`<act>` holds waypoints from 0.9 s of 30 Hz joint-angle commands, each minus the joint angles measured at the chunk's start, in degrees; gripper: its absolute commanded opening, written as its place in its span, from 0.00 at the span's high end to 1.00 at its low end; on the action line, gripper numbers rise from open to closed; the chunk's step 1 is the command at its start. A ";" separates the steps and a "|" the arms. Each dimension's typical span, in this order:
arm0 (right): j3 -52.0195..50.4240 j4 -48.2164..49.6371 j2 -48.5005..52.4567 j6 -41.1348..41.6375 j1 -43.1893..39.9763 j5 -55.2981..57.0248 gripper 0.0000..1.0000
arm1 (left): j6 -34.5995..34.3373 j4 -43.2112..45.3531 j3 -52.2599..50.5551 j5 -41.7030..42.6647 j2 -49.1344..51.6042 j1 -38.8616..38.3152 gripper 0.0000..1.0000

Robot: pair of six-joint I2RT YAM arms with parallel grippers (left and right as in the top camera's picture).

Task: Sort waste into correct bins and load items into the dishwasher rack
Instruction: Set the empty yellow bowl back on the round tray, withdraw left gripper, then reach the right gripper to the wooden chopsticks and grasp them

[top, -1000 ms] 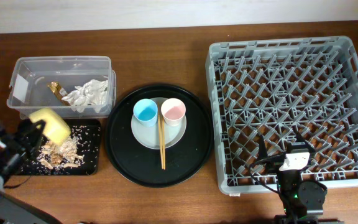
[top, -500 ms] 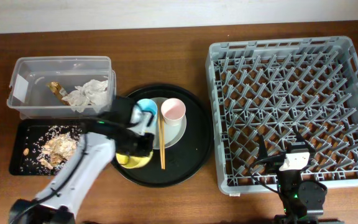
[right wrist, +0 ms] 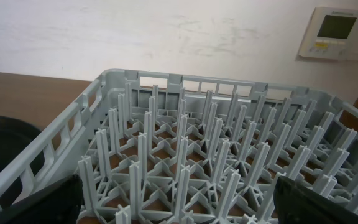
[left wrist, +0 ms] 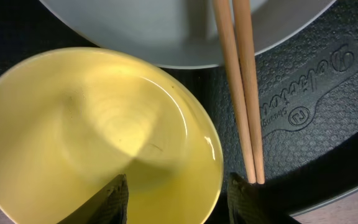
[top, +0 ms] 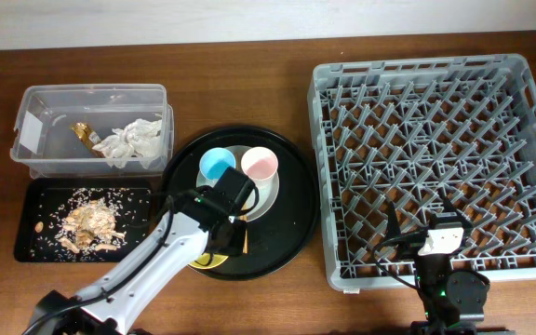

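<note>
The left gripper (left wrist: 180, 202) hangs directly over the yellow bowl (left wrist: 98, 130) with its jaws spread, one finger seemingly inside the near rim and the other outside it, clamping nothing. The bowl sits upright at the front-left of the round black tray (left wrist: 309, 118), just beside the plate (left wrist: 166, 31). The chopsticks (left wrist: 241, 93) lie close by the outer finger, their length running away from it. The dishwasher rack (top: 417, 67) lies well off to the right, where the right gripper (right wrist: 176, 186) hovers at its near edge, spread wide and empty
</note>
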 commanded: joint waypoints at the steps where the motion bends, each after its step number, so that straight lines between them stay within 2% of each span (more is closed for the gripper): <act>1: -0.31 -0.22 -0.42 -0.39 0.31 -0.13 0.02 | -0.33 -2.14 6.12 -1.14 -1.73 3.13 0.38; 3: -0.31 -0.24 -0.42 -0.39 0.31 -0.11 0.02 | -0.31 -5.53 14.40 -3.98 -4.74 9.64 0.01; 5: -0.31 -0.24 -0.42 -0.39 0.31 -0.13 0.02 | -0.31 -7.67 21.92 -5.38 -6.69 21.07 0.01; 8: -0.31 -0.24 -0.42 -0.39 0.31 -0.13 0.02 | -0.11 -7.63 23.96 -5.60 -7.41 37.40 0.01; 10: -0.31 -0.22 -0.42 -0.39 0.31 -0.13 0.02 | -0.11 -7.65 23.96 -5.60 -7.41 42.25 0.01; 14: -0.31 -0.22 -0.42 -0.39 0.31 -0.13 0.02 | -0.11 -7.65 23.96 -5.57 -7.43 43.23 0.01; 15: -0.31 0.04 -0.42 0.68 0.31 -3.72 0.02 | -0.11 -7.63 23.96 -5.60 -7.43 43.23 0.01; 17: -0.31 0.57 -0.42 12.15 0.31 -10.32 0.02 | -0.11 -7.63 23.96 -5.60 -7.41 43.23 0.01; 18: -0.31 1.99 -0.42 22.49 0.31 -12.68 0.02 | -0.11 -7.65 23.96 -5.57 -7.41 43.21 0.01; 19: 1.05 0.76 -0.42 27.47 0.31 -13.66 0.02 | -0.11 -7.63 23.96 -5.57 -7.41 43.23 0.01; 22: 13.53 -10.86 2.01 27.71 0.31 -8.48 0.02 | -0.11 -7.63 23.96 -5.60 -7.41 43.23 0.01; 24: 28.59 -16.41 9.73 27.74 0.20 -7.58 0.02 | -0.11 -7.65 23.96 -5.57 -7.41 43.21 0.01; 27: 57.22 -39.01 31.01 27.74 0.22 -11.69 0.02 | -0.11 -7.65 23.96 -5.40 -7.43 43.06 0.01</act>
